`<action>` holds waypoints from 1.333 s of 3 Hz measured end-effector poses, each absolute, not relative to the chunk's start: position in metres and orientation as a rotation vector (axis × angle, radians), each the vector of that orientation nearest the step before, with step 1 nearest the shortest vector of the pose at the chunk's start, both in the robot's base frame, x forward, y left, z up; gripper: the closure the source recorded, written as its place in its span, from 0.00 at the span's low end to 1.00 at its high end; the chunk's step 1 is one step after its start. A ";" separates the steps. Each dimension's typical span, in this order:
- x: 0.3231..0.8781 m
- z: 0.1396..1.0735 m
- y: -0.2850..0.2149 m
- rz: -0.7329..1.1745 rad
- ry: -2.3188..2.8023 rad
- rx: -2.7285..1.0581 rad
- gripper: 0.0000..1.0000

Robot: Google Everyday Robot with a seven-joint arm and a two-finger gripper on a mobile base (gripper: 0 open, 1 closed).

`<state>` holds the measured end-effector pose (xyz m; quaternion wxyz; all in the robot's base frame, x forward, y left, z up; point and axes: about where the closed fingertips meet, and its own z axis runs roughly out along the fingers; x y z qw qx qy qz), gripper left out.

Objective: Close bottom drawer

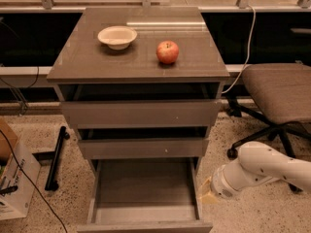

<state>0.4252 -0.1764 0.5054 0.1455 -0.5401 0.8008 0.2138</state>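
The long, shallow grey tray of the bottom drawer (pixel 146 188) runs down to the lower edge, which cuts off all but the top strip of its flat grey-brown front. The gripper (pixel 206 196), a blurred, pale yellowish tip on the smooth white robot arm (pixel 262 166), sits low beside the tray's right wall; whether it touches the wall cannot be told. The arm runs off the right edge. The insides of the two wider grey drawers (pixel 141 113) above are lost in shadow. The brown padded office chair (pixel 279 93) is cut off at the right and the cardboard box (pixel 17 178) at the left.
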 end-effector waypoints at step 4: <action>0.418 0.394 -0.193 0.710 2.392 -1.572 1.00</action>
